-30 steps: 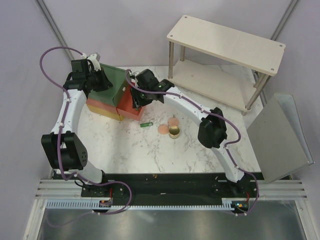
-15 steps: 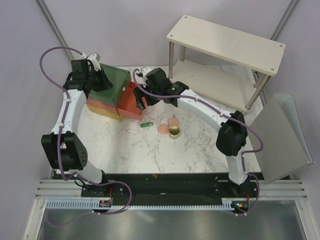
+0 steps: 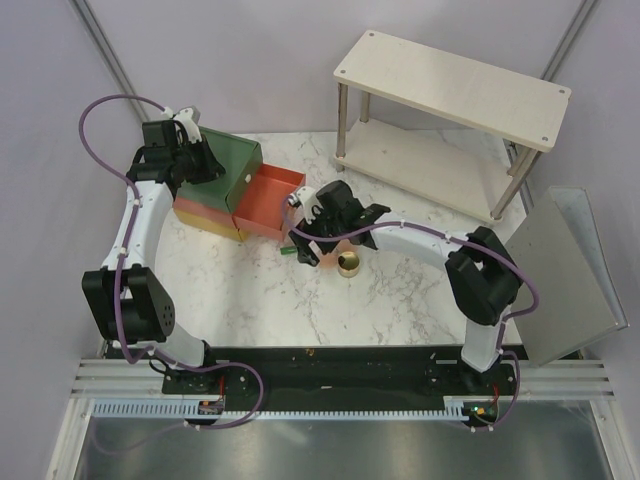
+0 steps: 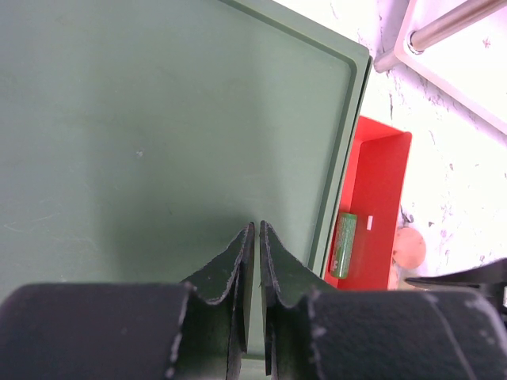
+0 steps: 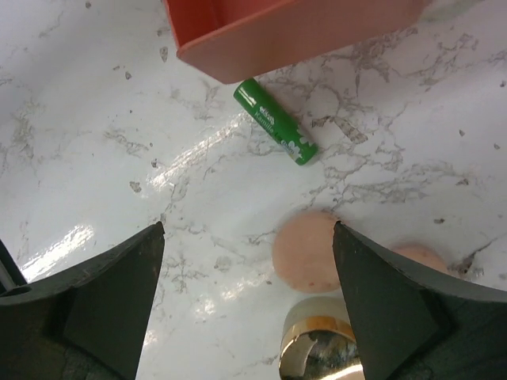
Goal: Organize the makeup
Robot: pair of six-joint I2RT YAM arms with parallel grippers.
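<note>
My right gripper (image 5: 247, 229) (image 3: 306, 250) hangs open and empty just above the marble table. A pink round disc (image 5: 307, 251) lies by its right fingertip, a second disc (image 5: 420, 257) past that finger, and the round gold pot (image 5: 321, 348) (image 3: 350, 264) lies just nearer. A dark green tube (image 5: 275, 121) lies on the table in front of the pulled-out orange drawer (image 5: 293, 28) (image 3: 268, 200). In the left wrist view a lighter green oblong case (image 4: 344, 244) lies inside that drawer (image 4: 380, 198). My left gripper (image 4: 255, 227) (image 3: 195, 160) is shut over the drawer box's green top (image 4: 158, 119), holding nothing.
A two-level wooden shelf (image 3: 450, 80) stands at the back right. A grey metal plate (image 3: 560, 275) leans off the table's right edge. The drawer box (image 3: 225, 165) sits at the back left, its orange drawer sticking out to the right.
My right gripper has left the orange drawer, opened wide and swung down toward the near side, over the pink discs. The left arm has not moved.
</note>
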